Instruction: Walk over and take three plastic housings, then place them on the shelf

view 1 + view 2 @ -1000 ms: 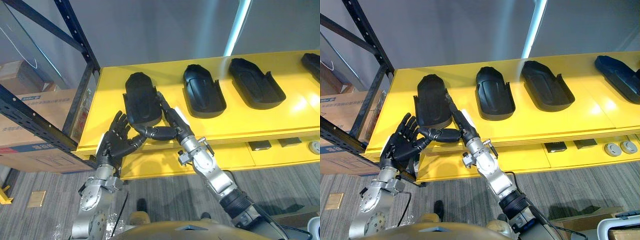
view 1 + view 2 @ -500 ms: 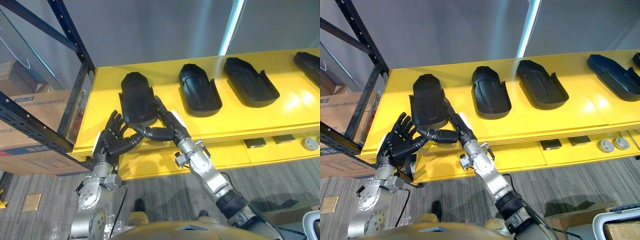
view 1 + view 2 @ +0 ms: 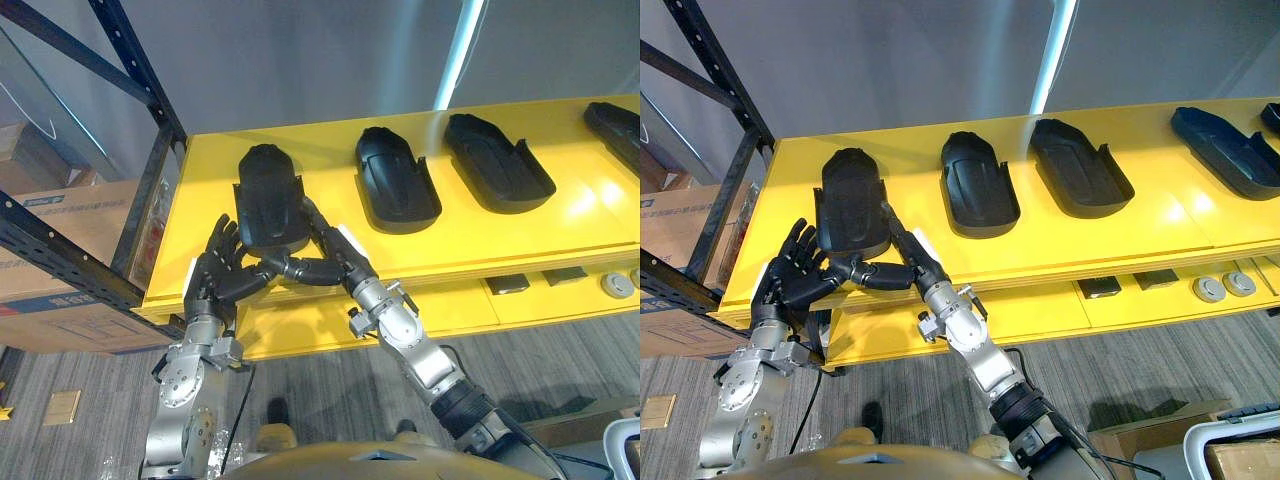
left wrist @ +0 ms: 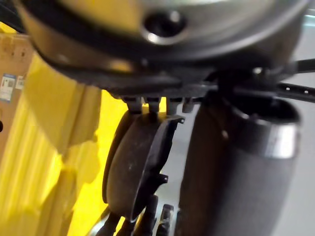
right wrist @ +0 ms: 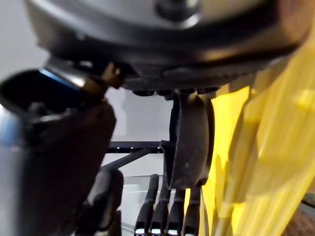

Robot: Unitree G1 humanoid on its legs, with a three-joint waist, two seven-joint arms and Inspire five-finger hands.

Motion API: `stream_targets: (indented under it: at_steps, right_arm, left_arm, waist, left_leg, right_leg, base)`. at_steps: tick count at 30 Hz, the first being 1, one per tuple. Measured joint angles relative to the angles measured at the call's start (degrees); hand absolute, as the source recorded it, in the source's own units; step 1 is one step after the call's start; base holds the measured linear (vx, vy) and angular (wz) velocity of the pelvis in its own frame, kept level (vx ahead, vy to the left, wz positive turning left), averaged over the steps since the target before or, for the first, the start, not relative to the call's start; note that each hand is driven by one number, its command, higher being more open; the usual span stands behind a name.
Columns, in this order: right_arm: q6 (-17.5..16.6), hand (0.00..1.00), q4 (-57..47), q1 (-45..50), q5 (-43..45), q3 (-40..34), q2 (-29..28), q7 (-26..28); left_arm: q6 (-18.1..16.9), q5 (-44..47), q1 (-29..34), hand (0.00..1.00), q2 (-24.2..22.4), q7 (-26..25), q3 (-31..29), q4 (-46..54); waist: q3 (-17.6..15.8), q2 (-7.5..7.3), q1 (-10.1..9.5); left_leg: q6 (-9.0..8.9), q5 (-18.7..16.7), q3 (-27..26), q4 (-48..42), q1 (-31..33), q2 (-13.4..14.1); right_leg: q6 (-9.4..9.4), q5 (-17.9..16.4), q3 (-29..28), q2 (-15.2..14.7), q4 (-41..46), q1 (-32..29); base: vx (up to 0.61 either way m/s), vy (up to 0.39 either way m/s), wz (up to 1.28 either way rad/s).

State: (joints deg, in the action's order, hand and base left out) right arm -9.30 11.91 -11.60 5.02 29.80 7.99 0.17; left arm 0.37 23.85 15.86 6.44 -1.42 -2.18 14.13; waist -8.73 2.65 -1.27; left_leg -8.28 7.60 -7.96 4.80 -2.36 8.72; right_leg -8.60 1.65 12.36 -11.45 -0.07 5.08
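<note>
Leftmost housing (image 3: 268,195): black plastic, lying lengthwise at the left end of the yellow table (image 3: 580,210), its near end at the front edge and between the two hands.
Same housing, wrist views: seen edge-on past each hand (image 4: 133,172), with yellow table beside it.
Second housing (image 3: 398,180): just to the right, hollow side up, apart from the first.
Third housing (image 3: 497,165): further right, also hollow side up.
Fourth housing (image 3: 615,125): at the table's far right, partly cut off by the view's edge.
Right hand (image 3: 335,250): fingers straight and together, laid along the leftmost housing's right side; the thumb bends across under its near end towards the other hand.
Left hand (image 3: 215,275): fingers spread and upright at the housing's near left corner, palm turned to it; whether the palm touches it I cannot tell.
In the way: shelf rack (image 3: 150,205) of black metal stands tight against the table's left end, just beside the left hand.
Behind the rack: cardboard boxes (image 3: 70,205) stacked on the floor.
Edges: the housing's near end sits at the table's front lip; small fittings (image 3: 513,285) lie on a lower ledge to the right.
Open room: bare yellow surface to the left of the housing and in front of the others; grey floor (image 3: 320,380) below the front edge.
</note>
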Motion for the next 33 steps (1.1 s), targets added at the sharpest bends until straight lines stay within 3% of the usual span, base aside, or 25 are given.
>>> stream_targets:
  at_steps: [33]
  right_arm:
    - [0.0,1.0,2.0,0.0,1.0,0.7,-1.1,-0.8]
  left_arm:
    - [2.3,-4.1,-2.5,1.0,0.0,-0.4,-0.8,-0.1]
  waist:
    - [0.9,1.59,0.2]
  left_leg:
    - [0.0,0.0,0.0,0.0,-0.1,0.0]
  right_leg:
    - [0.12,-0.1,-0.1,0.0,0.1,0.0]
  base:
    - [0.0,0.0,0.0]
